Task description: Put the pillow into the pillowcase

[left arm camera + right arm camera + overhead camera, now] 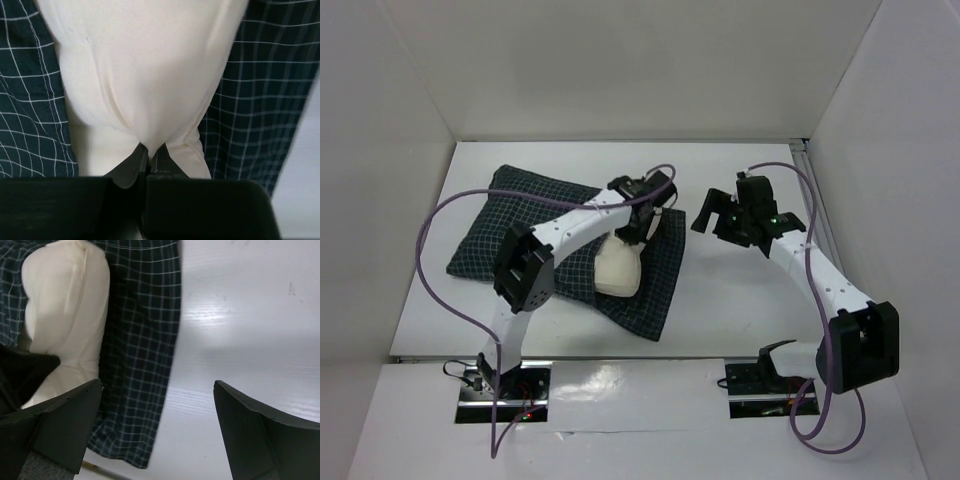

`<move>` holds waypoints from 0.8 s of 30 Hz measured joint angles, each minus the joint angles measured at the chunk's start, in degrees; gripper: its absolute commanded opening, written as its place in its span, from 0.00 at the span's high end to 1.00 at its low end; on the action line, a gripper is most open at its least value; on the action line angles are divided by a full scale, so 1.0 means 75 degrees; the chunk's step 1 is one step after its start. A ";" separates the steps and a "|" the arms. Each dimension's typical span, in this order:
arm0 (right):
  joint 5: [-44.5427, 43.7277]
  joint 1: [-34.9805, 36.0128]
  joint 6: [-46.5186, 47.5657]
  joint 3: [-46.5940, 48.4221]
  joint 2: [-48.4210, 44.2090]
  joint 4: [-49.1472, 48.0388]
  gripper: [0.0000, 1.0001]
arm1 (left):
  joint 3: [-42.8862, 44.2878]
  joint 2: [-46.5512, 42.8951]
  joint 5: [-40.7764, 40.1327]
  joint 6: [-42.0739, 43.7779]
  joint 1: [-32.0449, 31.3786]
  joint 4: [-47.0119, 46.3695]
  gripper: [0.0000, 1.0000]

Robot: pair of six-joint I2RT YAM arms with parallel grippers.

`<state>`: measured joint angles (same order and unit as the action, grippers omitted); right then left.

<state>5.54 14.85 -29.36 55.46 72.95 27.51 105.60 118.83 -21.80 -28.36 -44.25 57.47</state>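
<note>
The left jaws are pinched shut on a fold of the pillow (145, 75), which bulges just ahead of them with the pillowcase (30, 100) on both sides. The right jaws are wide open, holding nothing, above the tabletop (250, 315) beside the pillowcase. Stuffing looks partly done; next the pillow needs pushing deeper in.

The pillow (145, 65) was soft cream cloth, not shiny, with little creases in it. The pillowcase (30, 115) was thin dark cloth with fine white lines, a bit wrinkly. The table (250, 315) was smooth and white with a soft shine. The fingers (65, 425) of the right gripper (158, 385) were dull black plastic. The cables (419, 250) were smooth and purple.
</note>
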 measured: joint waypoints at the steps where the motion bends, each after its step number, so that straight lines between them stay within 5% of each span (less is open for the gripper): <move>1: 0.0192 -0.0041 0.0015 0.0076 0.0032 -0.0032 0.00 | 0.0286 -0.0020 0.0297 0.0023 0.0163 0.0038 1.00; 7: 0.1314 0.0131 -0.0035 0.0490 0.0353 -0.0379 0.10 | 0.0912 -0.1163 0.2620 0.0277 0.1571 0.0003 1.00; 11: 0.1556 0.0918 -0.0143 0.1166 0.0982 -0.0857 0.27 | 0.0600 -0.2235 0.3786 0.0353 0.2430 -0.0236 1.00; 20: 0.2320 0.1786 -0.0650 0.1580 0.2226 -0.2267 0.68 | -0.0338 -0.2859 0.5505 0.0102 0.2667 -0.0813 1.00; 24: 0.2398 0.1944 -0.0854 0.1609 0.2882 -0.2600 0.68 | -0.0391 -0.2911 0.5852 -0.0117 0.2856 -0.0982 1.00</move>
<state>23.53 29.43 -35.77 67.53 94.56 8.01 102.67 96.99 22.09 -29.23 -22.83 50.11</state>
